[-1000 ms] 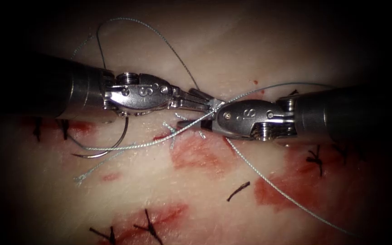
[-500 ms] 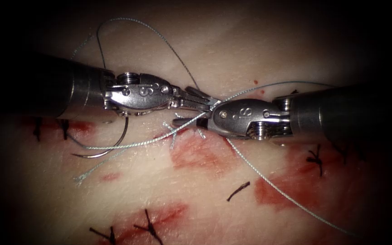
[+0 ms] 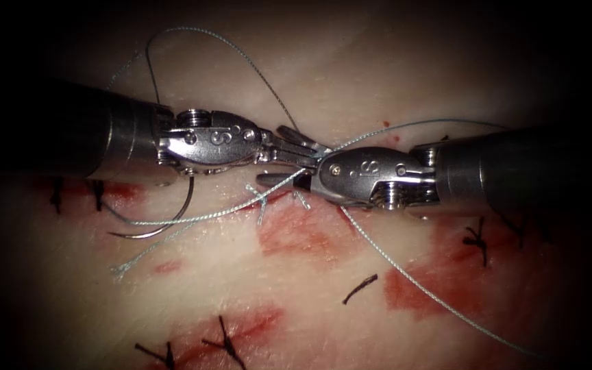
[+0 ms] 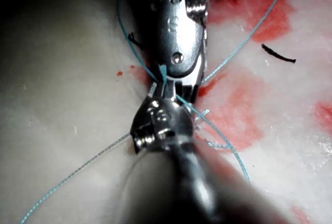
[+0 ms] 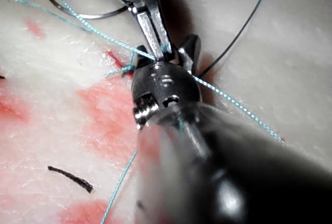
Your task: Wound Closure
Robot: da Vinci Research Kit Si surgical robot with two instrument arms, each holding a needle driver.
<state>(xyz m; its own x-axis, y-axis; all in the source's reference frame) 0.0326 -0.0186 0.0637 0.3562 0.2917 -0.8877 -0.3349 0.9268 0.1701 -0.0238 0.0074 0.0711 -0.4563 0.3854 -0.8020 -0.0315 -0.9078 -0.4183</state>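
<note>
Pale tissue (image 3: 323,288) fronts us, stained with red fluid (image 3: 296,233) and crossed by dark stitches (image 3: 222,341). Beyond, we see the needle (image 3: 162,223) lying free, flat, curving sideways. Behind, the left tool (image 3: 284,156) is closed on the thread (image 3: 200,214); the right tool's (image 3: 318,175) jaws are open.

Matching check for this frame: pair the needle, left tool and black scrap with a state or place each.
1. needle
2. left tool
3. black scrap

A. jaws closed, holding the thread
B. lies loose on the tissue between red patches
C. lies unheld on the tissue, under the left shaft

Pairs: 1-C, 2-A, 3-B
</note>
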